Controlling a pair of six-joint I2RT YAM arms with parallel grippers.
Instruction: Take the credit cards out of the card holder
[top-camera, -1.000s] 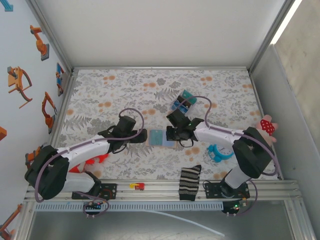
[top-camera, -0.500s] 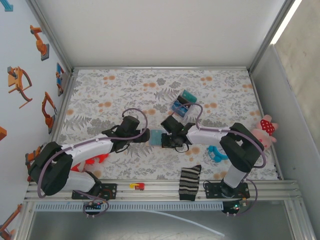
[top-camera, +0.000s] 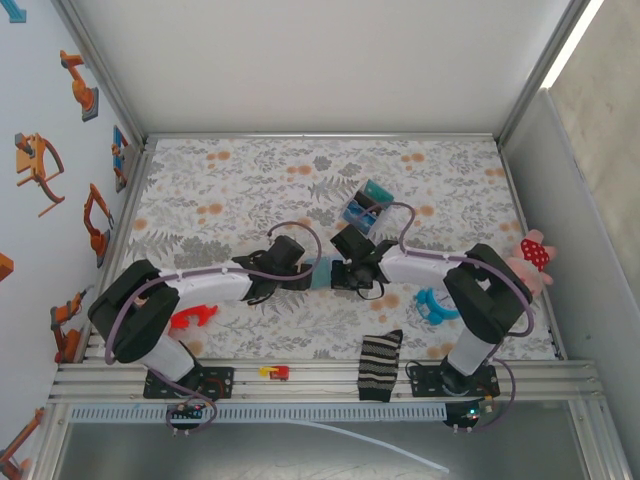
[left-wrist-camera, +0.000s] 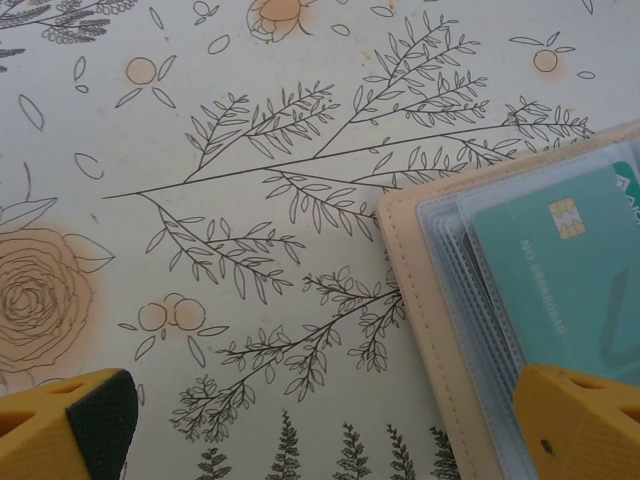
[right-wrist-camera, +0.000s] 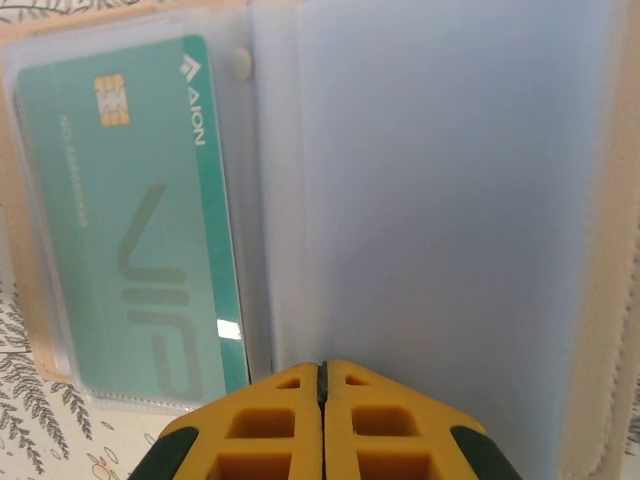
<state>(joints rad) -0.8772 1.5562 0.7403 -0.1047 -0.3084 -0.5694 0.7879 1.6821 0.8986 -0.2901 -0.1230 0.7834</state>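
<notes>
One teal card (right-wrist-camera: 150, 230) sits sleeved in the card holder (right-wrist-camera: 450, 200), lying open on the floral table (left-wrist-camera: 200, 150). My right gripper (right-wrist-camera: 323, 385) is clenched empty over its pale panel; my left gripper (left-wrist-camera: 320, 430) gapes wide at its edge

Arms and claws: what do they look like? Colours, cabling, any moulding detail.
The left arm and right arm match: white links, black joints, and black bases. A mauve cable loops along each. The left claw and right claw have yellow fingers with dark green pads. The right claw's fingers show square moulded recesses. I can't see any readable markings on them.
</notes>
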